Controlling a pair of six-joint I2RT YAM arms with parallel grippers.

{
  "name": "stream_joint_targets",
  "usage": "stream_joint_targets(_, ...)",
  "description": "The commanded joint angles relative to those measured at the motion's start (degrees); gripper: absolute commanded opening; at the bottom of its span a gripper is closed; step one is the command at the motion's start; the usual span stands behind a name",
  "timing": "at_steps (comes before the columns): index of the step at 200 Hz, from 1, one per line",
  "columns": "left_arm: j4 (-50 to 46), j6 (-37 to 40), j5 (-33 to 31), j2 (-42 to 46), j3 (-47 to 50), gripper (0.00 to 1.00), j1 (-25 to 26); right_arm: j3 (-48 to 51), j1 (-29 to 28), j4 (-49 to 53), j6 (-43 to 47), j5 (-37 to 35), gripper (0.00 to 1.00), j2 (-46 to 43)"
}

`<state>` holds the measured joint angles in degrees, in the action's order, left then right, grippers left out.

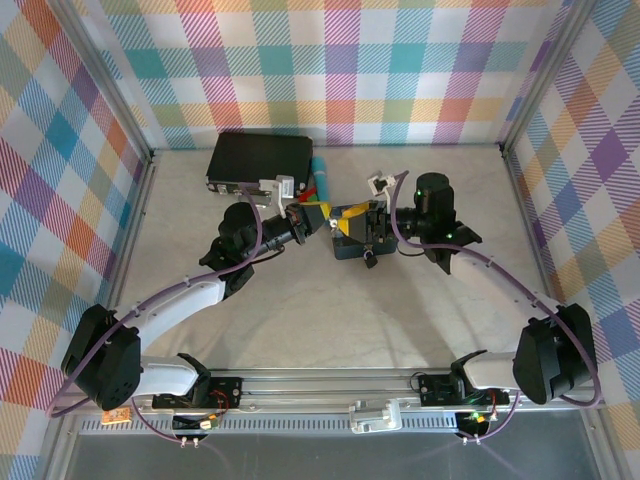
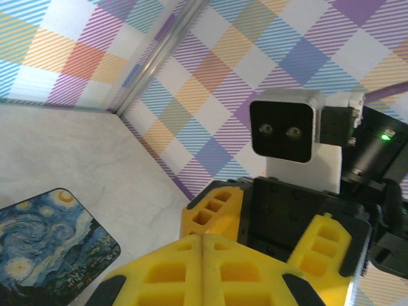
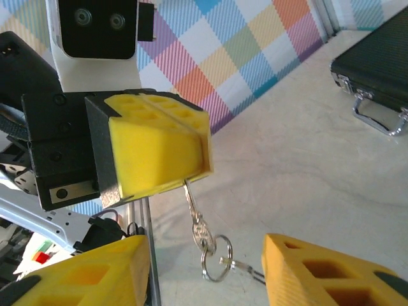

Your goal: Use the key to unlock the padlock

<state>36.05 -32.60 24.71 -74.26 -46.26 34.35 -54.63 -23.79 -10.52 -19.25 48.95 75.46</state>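
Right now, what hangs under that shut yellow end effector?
A thin key juts from the left end effector, a metal ring dangling below it. Its pinched end is hidden.

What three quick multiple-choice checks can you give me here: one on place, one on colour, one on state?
1. Where does the black case lie?
A) by the back wall
B) between the arm bases
C) by the right wall

2. What colour are the claw fingers?
A) red
B) yellow
C) white

3. How is the left claw?
A) wide open
B) shut on the key
C) shut with nothing in it

Answers:
1 A: the top view shows the case at the foot of the back wall.
2 B: both wrist views show yellow fingers.
3 B: in the right wrist view the fingers meet and the key hangs from between them.
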Motion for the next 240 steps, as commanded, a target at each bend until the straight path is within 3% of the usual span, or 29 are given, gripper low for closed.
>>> stream_joint_targets(1,5.44,-1.07,2.44,-0.52,0.35,0.0,-0.33,0.97,-0.2,-5.48,-3.19,3.49,0.46,1.82)
stream_joint_targets(55,8.36,-3.3,3.11,-2.27,0.03,0.0,-0.33,1.41,-0.99,-7.84,-4.97,5.05,0.26,3.2)
stream_joint_targets(86,8.49,-3.79,3.17,-2.43,0.02,0.0,-0.33,1.47,-0.99,-7.09,-3.96,3.98,0.0,2.71)
stream_joint_targets(112,8.47,-4.68,2.06,-2.1,0.44,0.01,-0.33,0.99,-0.99,-5.73,-2.63,3.51,0.0,2.34)
stream_joint_targets(119,8.13,-4.88,1.08,-1.74,0.66,0.11,-0.33,0.64,-0.99,-4.14,-1.42,2.76,0.0,2.1)
stream_joint_targets(127,7.35,-4.83,-0.14,-1.18,0.88,0.32,-0.33,0.12,-1.04,-1.86,0.17,1.71,0.0,1.7)
stream_joint_targets(134,5.95,-4.72,-2.1,-0.49,1.16,0.63,-0.33,-0.18,-0.99,0.01,1.57,0.58,0.0,1.13)
stream_joint_targets(138,4.82,-4.68,-3.49,0.05,1.28,0.77,-0.33,-0.29,-0.99,1.13,2.52,-0.34,0.0,0.74)
stream_joint_targets(154,-0.58,-4.81,-9.25,2.31,1.61,1.0,-0.5,-0.65,-1.08,5.12,5.85,-4.31,0.0,-0.8)
stream_joint_targets(197,-12.54,-11.35,-16.08,5.11,-0.7,0.99,-0.69,-2.93,-2.51,14.64,13.83,-14.66,0.0,-2.18)
stream_joint_targets(223,-19.72,-21.27,-18.0,3.35,-4.44,0.87,-0.09,-5.73,-6.62,19.67,18.66,-26.81,0.0,-1.07)
stream_joint_targets(240,-19.24,-27.23,-17.56,0.91,-5.32,0.75,0.55,-7.42,-8.6,20.63,19.59,-32.84,0.0,0.45)
